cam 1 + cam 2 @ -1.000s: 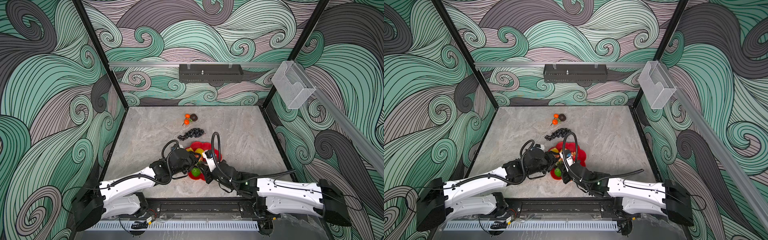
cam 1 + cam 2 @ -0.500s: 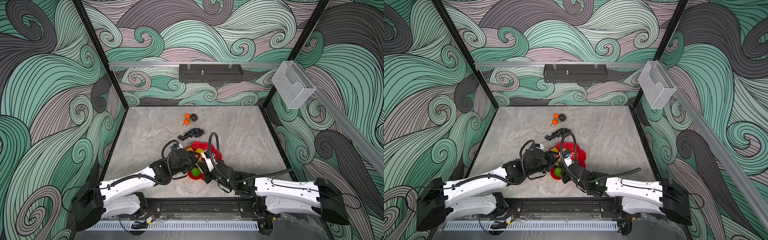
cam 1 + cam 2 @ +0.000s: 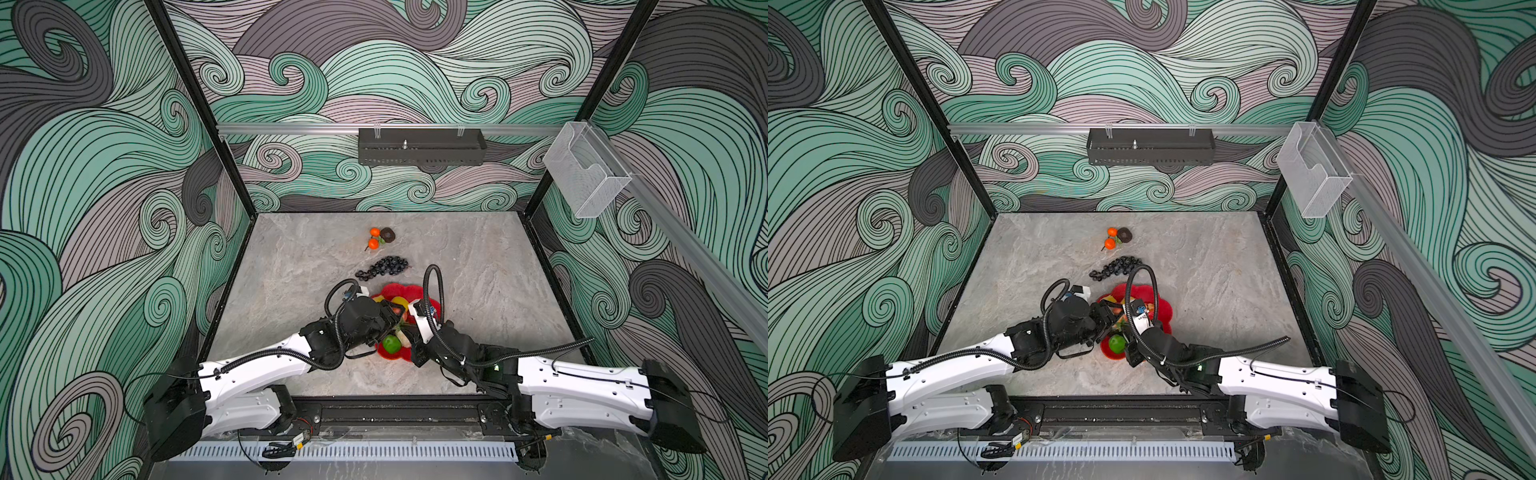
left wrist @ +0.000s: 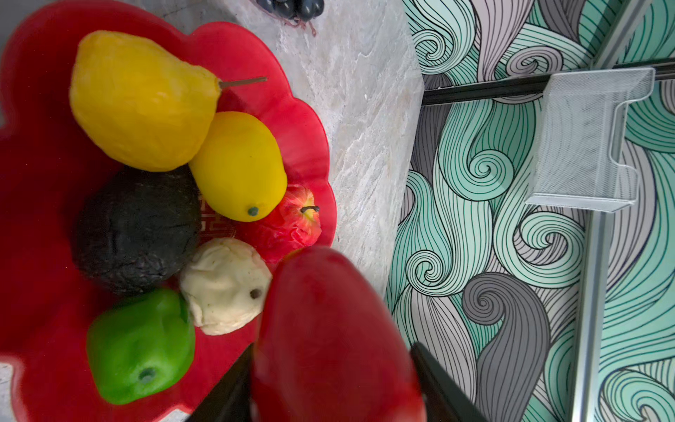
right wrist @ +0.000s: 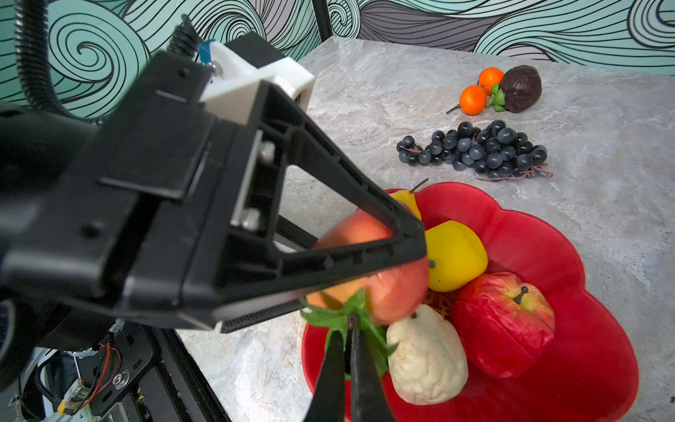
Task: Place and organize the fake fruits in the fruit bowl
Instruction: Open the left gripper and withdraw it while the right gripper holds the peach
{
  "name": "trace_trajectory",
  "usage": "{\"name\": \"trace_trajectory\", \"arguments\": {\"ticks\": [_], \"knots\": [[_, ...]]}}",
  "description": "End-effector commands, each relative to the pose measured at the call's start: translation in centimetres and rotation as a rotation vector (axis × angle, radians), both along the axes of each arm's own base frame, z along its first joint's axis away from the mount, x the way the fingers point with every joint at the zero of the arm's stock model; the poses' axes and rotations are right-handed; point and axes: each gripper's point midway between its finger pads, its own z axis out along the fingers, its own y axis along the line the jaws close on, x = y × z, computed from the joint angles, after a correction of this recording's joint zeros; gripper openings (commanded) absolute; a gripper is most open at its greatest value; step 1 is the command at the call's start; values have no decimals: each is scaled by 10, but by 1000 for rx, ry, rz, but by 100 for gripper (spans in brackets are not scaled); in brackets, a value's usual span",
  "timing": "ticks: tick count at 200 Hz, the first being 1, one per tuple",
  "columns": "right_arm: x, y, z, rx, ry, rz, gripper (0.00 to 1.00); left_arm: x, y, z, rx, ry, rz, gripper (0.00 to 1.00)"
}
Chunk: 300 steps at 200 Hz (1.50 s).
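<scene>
The fruit bowl [image 3: 392, 289], a red dish with a scalloped rim, sits in the front half of the table [image 3: 478, 266], roughly midway between the sides. Both arms reach over it from the near edge. Inside it a yellow pear [image 4: 138, 102] leans on a lemon [image 4: 237, 164] and an avocado [image 4: 135, 226]. A red apple [image 4: 296, 223] lies against the lemon by the rim, a cream pear [image 4: 222, 285] touches the avocado, and a green fruit [image 4: 140, 343] lies beside both at the bowl's near side. Just above the cream pear hangs a reddish fruit [image 5: 394, 288] with green leaves [image 5: 325, 318] at one end. It is caught between the black fingers of the left gripper [image 4: 330, 345], which lie against it on both sides. The right gripper [image 5: 347, 327] comes in at the leafy end, with its fingertips pinched together on the leaves. Beyond the bowl's far rim, near it but apart, a grape bunch [image 3: 384, 266] lies on the table; it shows in both top views. Farther toward the back, well apart from the bowl, two tangerines [image 3: 374, 237] lie touching a dark brown fruit [image 3: 387, 235].
</scene>
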Motion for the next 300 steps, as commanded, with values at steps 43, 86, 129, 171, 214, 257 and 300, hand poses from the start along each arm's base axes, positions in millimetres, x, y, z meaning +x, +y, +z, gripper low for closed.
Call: {"name": "trace_trajectory", "arguments": {"ticks": [43,86,129,171,214,257,300], "knots": [[3,-26,33,15,-28,-64,0,0,6,29,65,-130,-48,88],[-5,-61,32,-64,-1,-77,0,2,55,67,240,-399,-24,94],[-14,-95,15,-157,81,-92,0,-1,142,88,580,-629,93,96],[-25,-104,-18,-168,253,-124,0,-8,193,73,767,-729,176,98],[-33,-96,-38,-88,425,-166,0,-9,217,54,899,-760,216,98],[-28,-97,-53,-41,562,-273,0,-8,227,36,1043,-758,196,98],[-25,-97,-63,-22,654,-344,0,-7,225,22,1079,-764,173,99]]}}
